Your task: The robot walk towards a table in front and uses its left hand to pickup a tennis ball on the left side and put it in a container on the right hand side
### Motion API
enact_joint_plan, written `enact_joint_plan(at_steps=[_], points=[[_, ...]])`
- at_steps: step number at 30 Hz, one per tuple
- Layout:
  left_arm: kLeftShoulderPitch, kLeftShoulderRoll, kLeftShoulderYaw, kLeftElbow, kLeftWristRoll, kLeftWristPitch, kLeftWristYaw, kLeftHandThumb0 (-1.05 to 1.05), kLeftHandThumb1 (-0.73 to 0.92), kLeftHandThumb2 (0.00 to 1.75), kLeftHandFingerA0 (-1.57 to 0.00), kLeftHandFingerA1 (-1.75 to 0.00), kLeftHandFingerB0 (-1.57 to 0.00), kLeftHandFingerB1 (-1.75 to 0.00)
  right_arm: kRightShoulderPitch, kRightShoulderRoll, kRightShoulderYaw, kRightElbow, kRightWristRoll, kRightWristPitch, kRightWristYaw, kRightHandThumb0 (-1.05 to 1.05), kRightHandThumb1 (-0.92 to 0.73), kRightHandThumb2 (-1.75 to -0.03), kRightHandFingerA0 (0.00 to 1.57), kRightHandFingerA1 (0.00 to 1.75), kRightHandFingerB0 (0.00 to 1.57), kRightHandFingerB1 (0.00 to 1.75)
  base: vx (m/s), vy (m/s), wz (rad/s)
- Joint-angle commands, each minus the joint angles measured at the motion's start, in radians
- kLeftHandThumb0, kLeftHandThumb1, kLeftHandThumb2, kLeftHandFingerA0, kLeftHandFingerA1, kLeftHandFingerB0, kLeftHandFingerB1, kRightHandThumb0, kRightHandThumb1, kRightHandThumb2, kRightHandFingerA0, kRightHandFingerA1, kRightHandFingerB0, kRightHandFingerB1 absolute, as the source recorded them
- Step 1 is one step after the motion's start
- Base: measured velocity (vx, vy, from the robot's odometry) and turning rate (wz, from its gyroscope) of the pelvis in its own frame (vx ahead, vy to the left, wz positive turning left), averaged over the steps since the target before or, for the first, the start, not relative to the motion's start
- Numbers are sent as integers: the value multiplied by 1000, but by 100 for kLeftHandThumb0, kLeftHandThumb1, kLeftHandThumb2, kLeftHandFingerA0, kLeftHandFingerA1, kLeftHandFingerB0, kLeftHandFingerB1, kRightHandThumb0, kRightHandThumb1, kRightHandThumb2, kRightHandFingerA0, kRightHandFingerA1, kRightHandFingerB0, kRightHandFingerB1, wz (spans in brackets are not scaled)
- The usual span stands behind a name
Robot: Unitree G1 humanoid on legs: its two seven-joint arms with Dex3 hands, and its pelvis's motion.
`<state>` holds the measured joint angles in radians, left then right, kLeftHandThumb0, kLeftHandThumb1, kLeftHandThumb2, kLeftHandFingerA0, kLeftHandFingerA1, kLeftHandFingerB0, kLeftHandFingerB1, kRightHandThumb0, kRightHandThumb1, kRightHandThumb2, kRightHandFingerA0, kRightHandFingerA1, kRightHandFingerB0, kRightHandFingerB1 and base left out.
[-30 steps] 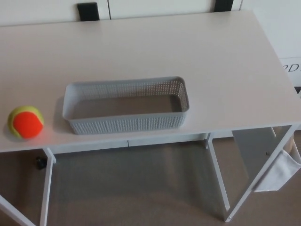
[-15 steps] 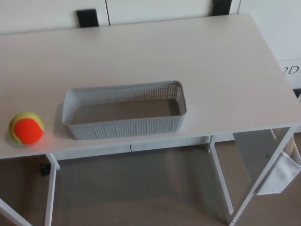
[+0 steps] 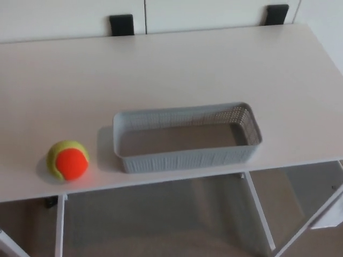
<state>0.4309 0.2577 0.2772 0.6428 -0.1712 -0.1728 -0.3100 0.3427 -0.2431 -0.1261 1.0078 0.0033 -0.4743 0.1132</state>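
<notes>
Far left, near the front edge of the white tabletop (image 3: pixel 161 69), we see the tennis ball (image 3: pixel 68 160). It is yellow-green felt with a big orange-red patch facing us, and it sits on the surface with a soft shadow at its left. Below that edge a white table leg (image 3: pixel 59 225) drops down. A small dark object (image 3: pixel 49 202) sits beside its top, too small for us to tell what it is.

Moving right, we cross a gap of white surface, then reach the container, a grey plastic basket (image 3: pixel 187 158). It is long and rectangular, with perforated walls and rounded corners. It stands upright, its long side parallel to the front edge and close to it. We see its flat bottom right across. Ball and basket are near each other but apart, the ball outside the basket and to its left.

At the far edge of the tabletop we note a black block (image 3: pixel 121 24) left of centre and another black block (image 3: pixel 276 14) toward the right. Both stand against white panels (image 3: pixel 69 16) that have a vertical seam between them.

Under the basket's right end a second leg (image 3: pixel 260 214) slants down over the grey-brown floor (image 3: pixel 161 219).

Neither the left hand nor the right hand shows in the head view, so we cannot tell how the fingers stand or whether they hold anything.
</notes>
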Motion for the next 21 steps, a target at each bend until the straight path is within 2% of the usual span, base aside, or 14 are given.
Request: enact_joint_plan(at_steps=[1, 2, 3, 4, 5, 10, 13, 14, 15, 16, 17, 18, 19, 21], points=[[-3, -1, -7, 1, 10, 9, 10, -35, 62, 58, -53, -41, -36, -34, -7, -28, 11, -3, -31, -2, -28, -67, -44, -90, 63, 69, 37, 55, 99, 128, 0], [-3, -1, -7, 1, 9, 9, 11, -35, 62, 58, -53, -41, -36, -34, -7, -28, 11, -3, -31, -2, -29, -67, -44, -90, 63, 69, 37, 55, 94, 70, 4], [-2, -3, -7, -3, 8, 11, 13, -35, 61, 58, -53, -42, -37, -34, -4, -26, 10, -6, -29, -2, -31, -69, -57, -58, 69, 61, 45, 45, 113, 30, 6], [-1, -3, -6, -4, 7, 12, 13, -35, 61, 58, -53, -42, -37, -34, -3, -25, 10, -7, -28, -2, -32, -69, -57, -58, 69, 61, 45, 45, 93, 20, 7], [-4, -2, -6, 2, 4, 9, 7, -34, 63, 60, -51, -42, -36, -34, 6, -24, 9, -21, -27, 0, -30, -68, -44, -90, 63, 68, 38, 54, 74, 4, 10], [-11, 1, -6, 15, 5, 3, 3, -34, 62, 60, -50, -42, -36, -34, 1, -22, 7, -25, -24, 9, -27, -66, -43, -89, 64, 69, 40, 55, 38, -93, 7], [-10, 1, -9, 2, 8, 6, 7, -35, 63, 60, -50, -42, -37, -34, -2, -23, 9, -23, -28, 9, -30, -67, -44, -89, 63, 68, 39, 54, 130, -314, 4], [-12, 4, -9, 15, 9, -3, 1, -35, 63, 60, -49, -42, -37, -34, -4, -26, 15, -30, -35, 26, -36, -69, -58, -58, 67, 62, 46, 44, 76, -234, -3], [-15, 4, -9, 22, 10, -6, 3, -35, 62, 59, -50, -41, -38, -34, -2, -25, 14, -33, -33, 24, -34, -69, -44, -90, 63, 69, 39, 54, 33, -154, -1], [-17, 4, -8, 30, 12, -9, 7, -35, 62, 59, -50, -41, -38, -34, 2, -24, 13, -36, -30, 20, -31, -69, -44, -90, 63, 69, 39, 54, 42, -87, 3], [-19, 4, -7, 37, 8, -13, -1, -34, 63, 60, -49, -42, -37, -35, 4, -24, 13, -38, -30, 19, -31, -70, -58, -58, 66, 64, 46, 46, 0, 0, 0], [-20, 4, -6, 41, 6, -14, -4, -34, 63, 60, -49, -42, -37, -35, 4, -23, 13, -39, -30, 19, -32, -70, -58, -58, 66, 64, 46, 46, 0, 0, 0], [-19, 5, -6, 40, 6, -14, -3, -35, 63, 60, -49, -41, -37, -35, 8, -21, 11, -48, -27, 27, -30, -68, -43, -89, 61, 69, 40, 55, 0, 0, 0], [-17, 5, -6, 36, 6, -9, -2, -34, 62, 58, -52, -42, -37, -34, 8, -22, 13, -47, -30, 24, -30, -69, -44, -90, 61, 70, 39, 55, 26, 71, -8]])
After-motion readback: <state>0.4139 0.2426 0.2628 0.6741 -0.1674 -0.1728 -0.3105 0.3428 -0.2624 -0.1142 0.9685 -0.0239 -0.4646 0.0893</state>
